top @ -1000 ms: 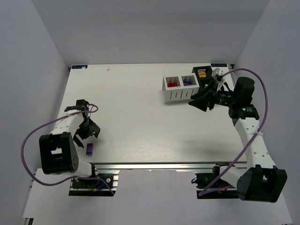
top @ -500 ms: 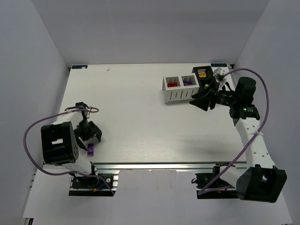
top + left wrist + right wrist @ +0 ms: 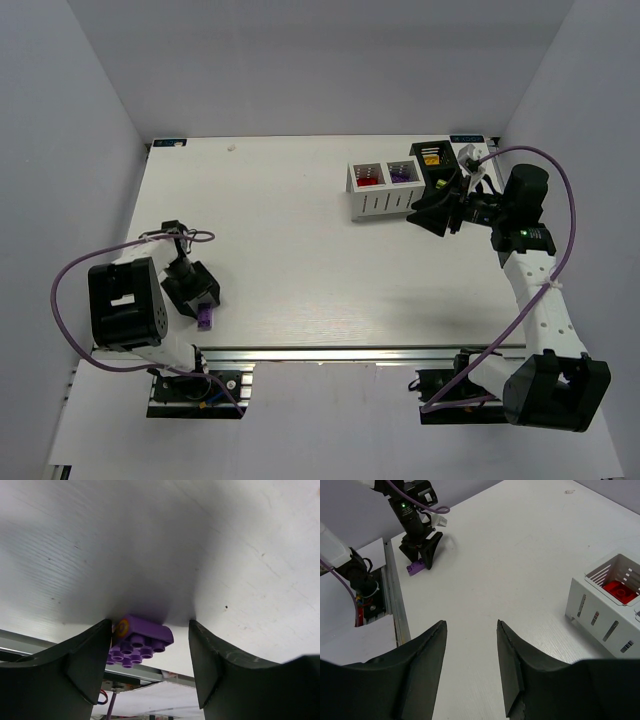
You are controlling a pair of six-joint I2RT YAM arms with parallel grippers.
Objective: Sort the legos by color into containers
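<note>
A purple lego [image 3: 205,318] lies at the near left edge of the table. My left gripper [image 3: 197,300] is down over it, open. In the left wrist view the purple lego [image 3: 141,640] sits between the fingers, against the left finger [image 3: 82,660] and apart from the right one. My right gripper [image 3: 428,212] is open and empty, hovering just in front of the containers. The white box [image 3: 380,203] holds a red lego [image 3: 367,178] and a purple lego [image 3: 402,173]. The black bin [image 3: 441,180] holds a yellow lego [image 3: 431,157].
The table's near edge and its metal rail [image 3: 330,352] run just in front of the purple lego. The right wrist view shows the white box [image 3: 600,620] at the right and the left arm [image 3: 417,517] far across the table.
My left gripper has moved toward the near edge and come down around the purple lego, which shifted slightly right. The right arm has barely moved.
</note>
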